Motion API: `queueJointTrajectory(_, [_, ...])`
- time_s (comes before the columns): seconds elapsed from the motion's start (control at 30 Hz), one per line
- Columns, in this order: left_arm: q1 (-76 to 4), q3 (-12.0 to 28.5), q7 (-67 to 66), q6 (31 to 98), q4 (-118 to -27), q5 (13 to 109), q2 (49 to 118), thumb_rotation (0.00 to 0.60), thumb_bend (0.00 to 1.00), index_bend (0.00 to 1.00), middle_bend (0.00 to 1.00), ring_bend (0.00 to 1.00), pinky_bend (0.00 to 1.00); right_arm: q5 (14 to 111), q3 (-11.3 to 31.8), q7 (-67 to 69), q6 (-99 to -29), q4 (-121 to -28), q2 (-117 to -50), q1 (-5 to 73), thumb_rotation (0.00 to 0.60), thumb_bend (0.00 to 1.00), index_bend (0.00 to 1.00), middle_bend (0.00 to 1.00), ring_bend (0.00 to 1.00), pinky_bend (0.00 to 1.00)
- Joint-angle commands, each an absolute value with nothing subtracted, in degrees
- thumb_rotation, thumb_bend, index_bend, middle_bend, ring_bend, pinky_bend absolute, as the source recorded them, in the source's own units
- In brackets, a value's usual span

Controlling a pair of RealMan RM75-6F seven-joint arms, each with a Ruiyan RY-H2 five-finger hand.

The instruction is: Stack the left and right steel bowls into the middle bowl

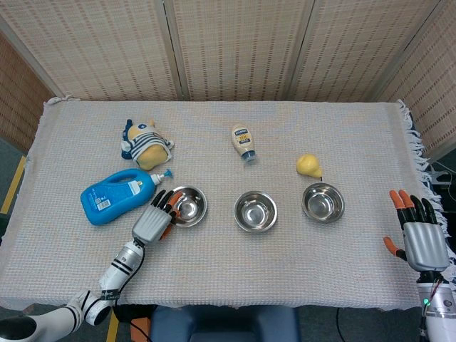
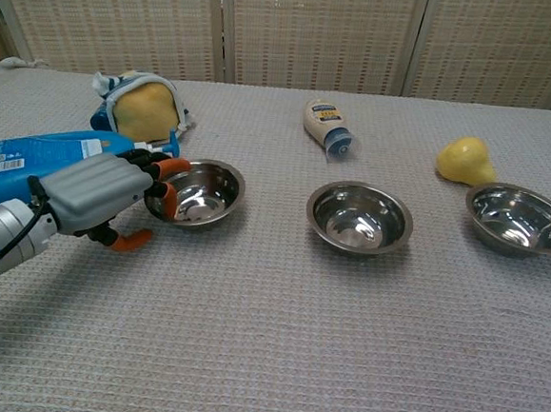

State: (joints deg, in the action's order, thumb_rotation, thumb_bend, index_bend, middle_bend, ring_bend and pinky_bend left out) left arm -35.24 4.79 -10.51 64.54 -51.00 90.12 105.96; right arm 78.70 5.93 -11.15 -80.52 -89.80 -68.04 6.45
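Note:
Three steel bowls stand in a row on the cloth: the left bowl [image 1: 189, 205] [image 2: 205, 189], the middle bowl [image 1: 256, 211] [image 2: 360, 216] and the right bowl [image 1: 323, 201] [image 2: 521, 219], all upright and empty. My left hand [image 1: 154, 219] [image 2: 100, 195] lies at the left bowl's near-left rim. Its fingers [image 2: 167, 167] are spread and reach over the rim, while the thumb stays outside and lower; no grip shows. My right hand [image 1: 422, 240] hovers open over the table's right edge, well apart from the right bowl, and appears only in the head view.
A blue detergent bottle [image 1: 117, 196] [image 2: 26, 160] lies just left of the left bowl, behind my left hand. A striped plush toy [image 1: 146, 144] [image 2: 142, 105], a mayonnaise bottle [image 1: 244, 142] [image 2: 326, 124] and a yellow fruit [image 1: 308, 165] [image 2: 464, 160] lie behind the bowls.

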Motion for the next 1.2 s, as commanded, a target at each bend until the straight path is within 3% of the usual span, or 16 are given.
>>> queueJointTrajectory(0.03, [-36.6,3.8,-3.8,69.6,-42.5,93.3,111.0,0.6,0.51,0.64,0.1,0.0,0.09,78.1,6.1,-11.2,-80.4,-90.0,-67.9,6.4,0.6,0.15,0.0,0.0,0.0,0.0])
queueJointTrajectory(0.2, [-37.2,3.2,0.6,73.9,-36.1,94.8,113.8,0.6,0.63,0.74,0.16,0.0,0.11,76.8,6.7,-11.1,-80.8,-90.4,-67.7,6.1,0.6,0.15,0.0,0.0,0.0,0.0])
queueJointTrajectory(0.5, [-41.8,4.6,3.0,75.1,-36.3,95.4,114.1,0.6,0.64,0.74,0.17,0.0,0.12,78.8,6.5,-6.5,-83.0,-91.8,-65.4,4.9,0.6,0.15,0.0,0.0,0.0,0.0])
queueJointTrajectory(0.8, [-49.8,8.3,1.1,69.5,-42.1,93.8,113.9,0.6,0.64,0.74,0.17,0.0,0.12,77.1,7.7,-4.8,-83.6,-91.6,-64.5,4.4,0.6,0.15,0.0,0.0,0.0,0.0])
queueJointTrajectory(1.03, [-53.7,8.1,-2.8,62.9,-41.2,92.4,117.8,0.6,0.64,0.72,0.17,0.0,0.12,75.8,8.7,-3.4,-84.6,-91.6,-63.9,3.8,0.6,0.15,0.0,0.0,0.0,0.0])
queueJointTrajectory(1.2, [-55.3,7.5,-4.6,61.6,-39.5,92.6,120.6,0.6,0.64,0.67,0.17,0.0,0.12,75.7,8.9,-2.4,-84.5,-91.6,-63.4,3.7,0.6,0.15,0.0,0.0,0.0,0.0])
